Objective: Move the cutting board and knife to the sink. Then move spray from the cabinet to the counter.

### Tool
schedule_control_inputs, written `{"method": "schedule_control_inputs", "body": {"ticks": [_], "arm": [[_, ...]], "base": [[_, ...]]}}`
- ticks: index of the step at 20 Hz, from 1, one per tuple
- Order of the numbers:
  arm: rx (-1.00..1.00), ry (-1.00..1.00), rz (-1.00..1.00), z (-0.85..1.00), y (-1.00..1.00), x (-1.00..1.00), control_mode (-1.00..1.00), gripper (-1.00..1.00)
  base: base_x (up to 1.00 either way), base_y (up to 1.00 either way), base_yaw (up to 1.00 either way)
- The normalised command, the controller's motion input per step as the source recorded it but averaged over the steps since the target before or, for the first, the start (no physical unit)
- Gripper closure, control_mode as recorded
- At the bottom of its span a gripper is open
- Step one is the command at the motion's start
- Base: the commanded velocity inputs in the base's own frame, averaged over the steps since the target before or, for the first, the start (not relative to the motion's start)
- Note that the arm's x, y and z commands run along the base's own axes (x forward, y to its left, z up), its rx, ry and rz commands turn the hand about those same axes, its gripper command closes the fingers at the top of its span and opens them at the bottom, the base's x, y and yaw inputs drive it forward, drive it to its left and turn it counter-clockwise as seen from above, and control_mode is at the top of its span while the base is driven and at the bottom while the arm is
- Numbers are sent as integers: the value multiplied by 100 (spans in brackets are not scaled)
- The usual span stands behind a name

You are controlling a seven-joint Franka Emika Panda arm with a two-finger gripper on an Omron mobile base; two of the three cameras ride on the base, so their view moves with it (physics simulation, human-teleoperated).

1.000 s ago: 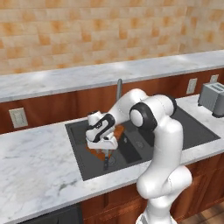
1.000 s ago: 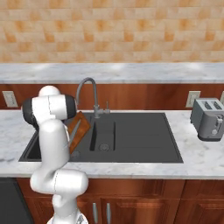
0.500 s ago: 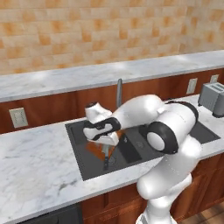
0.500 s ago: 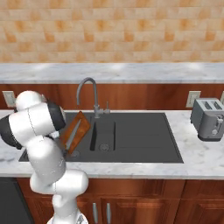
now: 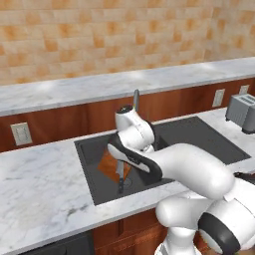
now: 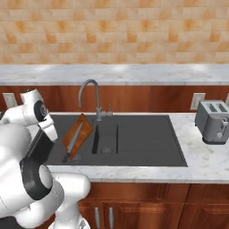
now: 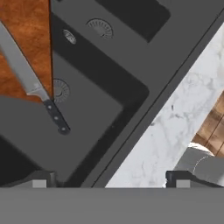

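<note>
- In the sink [image 6: 134, 138], at about 9 o'clock in the right base view, the cutting board [image 6: 77, 132] leaned in the left bowl, tipped up against the divider.
- The knife [image 6: 73, 143] lay along the board, blade on the wood. Its black handle pointed down toward the bottom of the bowl.
- In the hand view, the board [image 7: 24, 39] sat at 10 o'clock. The knife [image 7: 33, 83] ran from there toward the middle, with its handle over the dark sink floor.
- The gripper [image 7: 109, 181] was let go and wide, with its two tips far apart at 6 o'clock. It held nothing.
- It looked down over the front edge of the sink and the white marble counter [image 7: 175, 127].
- A toaster [image 6: 214, 120] stood on the counter at 3 o'clock in the right base view, well away from the sink.
- I think the first step was done, since both things sat in the sink.
- I think the spray step came next. The robot would need to pull its arm away from above the sink and turn to find the cabinet.
- Then it would need to reach the shelf with its fingers wide and squeeze the bottle gently.
</note>
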Motion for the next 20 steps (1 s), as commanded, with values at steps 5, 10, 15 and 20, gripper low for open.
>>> {"method": "schedule_control_inputs", "body": {"ticks": [5, 10, 15, 20], "arm": [[5, 8, 0, 100, -47, -57, -100, -100], [0, 11, 3, 97, -50, -42, -100, -100], [-1, 5, 19, 46, -48, -24, -100, -100], [-8, 0, 24, 5, -52, -29, -100, -100]], "base": [[0, 0, 0], [0, 0, 0], [0, 0, 0], [0, 0, 0]]}}
